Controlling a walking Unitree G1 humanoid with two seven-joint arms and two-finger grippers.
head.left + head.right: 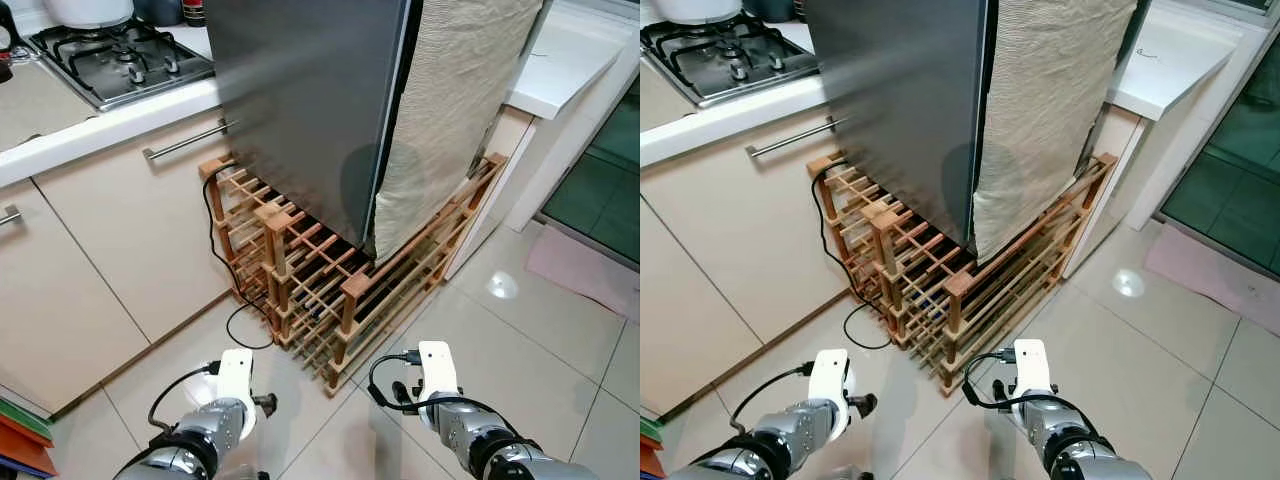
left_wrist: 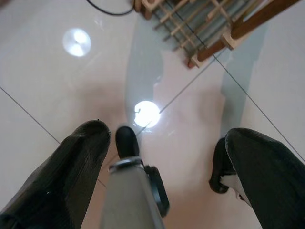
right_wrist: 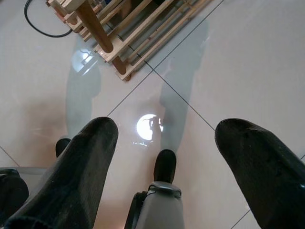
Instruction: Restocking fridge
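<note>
The fridge (image 1: 310, 110) stands ahead with its grey steel door shut; a beige cloth (image 1: 450, 110) hangs down its right side. It rests on a low wooden slatted rack (image 1: 300, 285). Both my arms are held low in front of it, the left wrist (image 1: 232, 395) and the right wrist (image 1: 438, 380) pointing down at the tiled floor. In the left wrist view my left gripper (image 2: 159, 138) is open above bare tiles, nothing between its fingers. My right gripper (image 3: 167, 126) is open as well, with a corner of the rack (image 3: 102, 40) beyond it.
A kitchen counter with a gas hob (image 1: 120, 55) and beige cabinets (image 1: 130, 230) runs along the left. A black cable (image 1: 238, 320) loops on the floor by the rack. A white worktop (image 1: 570, 60) and a pink mat (image 1: 590, 268) lie to the right.
</note>
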